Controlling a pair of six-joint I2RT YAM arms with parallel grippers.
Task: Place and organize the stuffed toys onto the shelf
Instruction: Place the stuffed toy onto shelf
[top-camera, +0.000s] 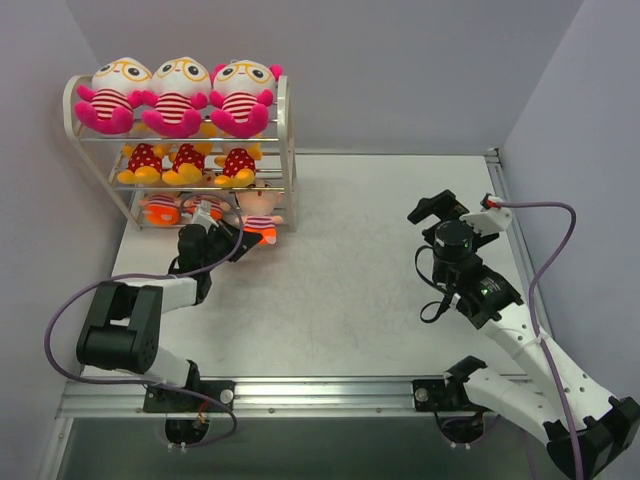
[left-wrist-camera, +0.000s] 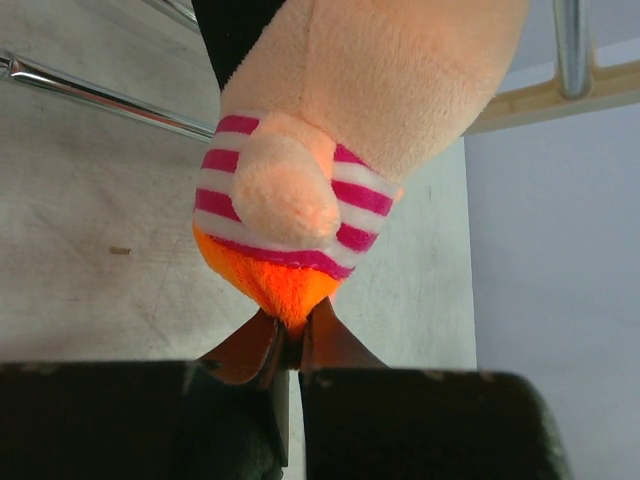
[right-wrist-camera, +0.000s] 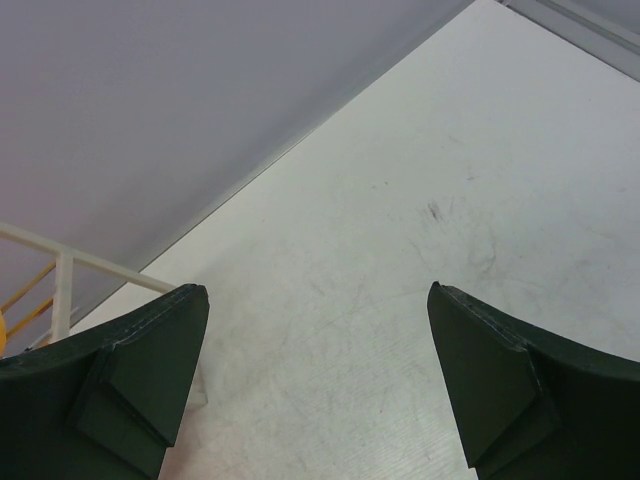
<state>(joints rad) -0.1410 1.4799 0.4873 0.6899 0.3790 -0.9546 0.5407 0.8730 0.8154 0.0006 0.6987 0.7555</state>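
Observation:
The cream wire shelf (top-camera: 288, 150) stands at the far left of the table. Three pink stuffed toys with glasses (top-camera: 178, 95) sit on its top tier. Three yellow ones in red dotted dresses (top-camera: 188, 162) fill the middle tier. Two peach-faced ones (top-camera: 165, 208) lie on the bottom tier. A third peach-faced toy (top-camera: 262, 205) is at that tier's right end, and my left gripper (top-camera: 250, 240) is shut on its orange pants (left-wrist-camera: 275, 285). In the left wrist view the left gripper (left-wrist-camera: 288, 335) pinches the plush tip. My right gripper (top-camera: 458, 208) hangs open over bare table at the right, nothing between its fingers (right-wrist-camera: 150, 370).
A shelf rod (left-wrist-camera: 100, 95) and part of the cream frame (left-wrist-camera: 540, 95) run close behind the held toy. The shelf's corner post (right-wrist-camera: 65, 275) shows at the left of the right wrist view. Grey walls close the table at the back and both sides.

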